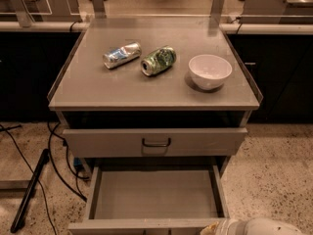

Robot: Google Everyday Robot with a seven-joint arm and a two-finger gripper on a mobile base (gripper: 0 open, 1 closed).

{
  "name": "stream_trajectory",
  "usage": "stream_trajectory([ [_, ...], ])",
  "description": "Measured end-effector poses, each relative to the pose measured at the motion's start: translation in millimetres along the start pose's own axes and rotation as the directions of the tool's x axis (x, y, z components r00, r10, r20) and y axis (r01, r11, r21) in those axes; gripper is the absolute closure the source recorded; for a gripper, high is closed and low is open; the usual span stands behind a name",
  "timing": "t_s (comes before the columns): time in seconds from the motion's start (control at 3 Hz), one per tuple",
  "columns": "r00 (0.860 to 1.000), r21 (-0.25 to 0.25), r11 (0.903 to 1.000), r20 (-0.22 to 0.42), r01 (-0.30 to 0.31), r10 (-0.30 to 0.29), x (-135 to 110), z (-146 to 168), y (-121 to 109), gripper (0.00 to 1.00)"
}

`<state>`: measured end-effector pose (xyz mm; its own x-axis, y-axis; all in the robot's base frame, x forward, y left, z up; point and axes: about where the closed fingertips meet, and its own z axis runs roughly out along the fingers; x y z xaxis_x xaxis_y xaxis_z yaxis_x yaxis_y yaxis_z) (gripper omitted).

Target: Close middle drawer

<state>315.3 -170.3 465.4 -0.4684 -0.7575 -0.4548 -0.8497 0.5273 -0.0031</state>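
Note:
The grey metal cabinet (63,102) stands in the middle of the view. Its middle drawer (156,195) is pulled far out, a wide shallow empty tray whose low front panel (142,224) lies at the bottom edge; its handle is out of view. Above it, the taller-fronted top drawer (156,142) with a black handle stands slightly out. My gripper (211,227) is out of view; only part of the white arm shows at the bottom edge, right at the drawer's front right corner.
On the cabinet top lie a silver crushed can (121,55), a green can (158,60) and a white bowl (210,71). Black cables and a dark bar (29,190) lie on the speckled floor to the left. Dark counters stand behind on both sides.

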Motion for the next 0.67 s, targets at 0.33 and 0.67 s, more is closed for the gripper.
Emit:
stream_trajectory([
  [0.33, 1.000, 0.023, 0.9997, 0.014, -0.005, 0.004, -4.6, -0.5, -6.7, 1.00],
  [0.67, 1.000, 0.048, 0.9988, -0.005, -0.012, 0.012, 3.5, 5.3, -13.5, 1.00],
])
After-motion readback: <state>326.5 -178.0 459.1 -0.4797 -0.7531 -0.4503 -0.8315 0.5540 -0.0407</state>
